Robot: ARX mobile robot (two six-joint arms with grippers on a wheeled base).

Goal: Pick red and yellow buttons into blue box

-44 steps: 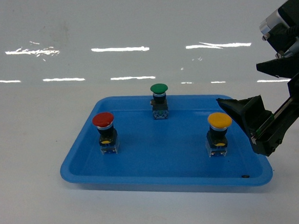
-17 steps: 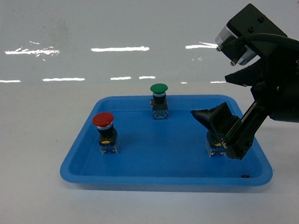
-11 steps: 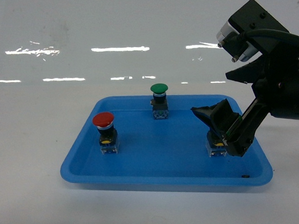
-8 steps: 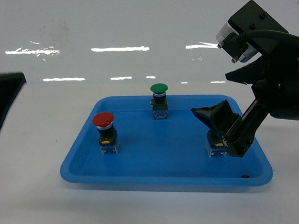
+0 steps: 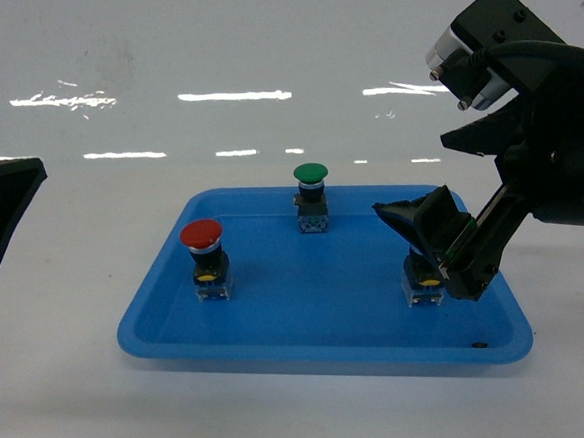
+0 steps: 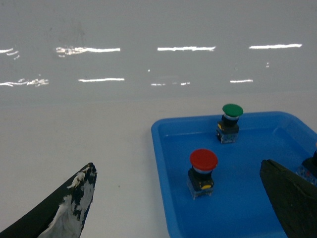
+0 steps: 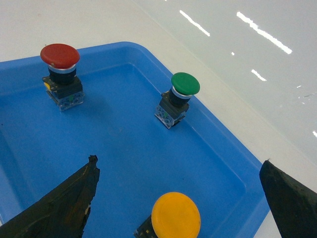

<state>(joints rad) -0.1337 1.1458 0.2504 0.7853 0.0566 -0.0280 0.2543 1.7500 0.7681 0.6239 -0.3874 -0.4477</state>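
Left gripper (image 6: 178,203) has entered; green button (image 5: 312,197) stands behind.

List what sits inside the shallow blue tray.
Inside the blue tray stand three push buttons: red button on the left, green button at the back, yellow button on the right. In the head view the open right tool covers the yellow cap.

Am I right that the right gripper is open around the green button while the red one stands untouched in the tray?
Not quite: the right gripper is open above the yellow button, as the right wrist view shows. The green button stands apart at the back, and the red button does stand untouched in the tray.
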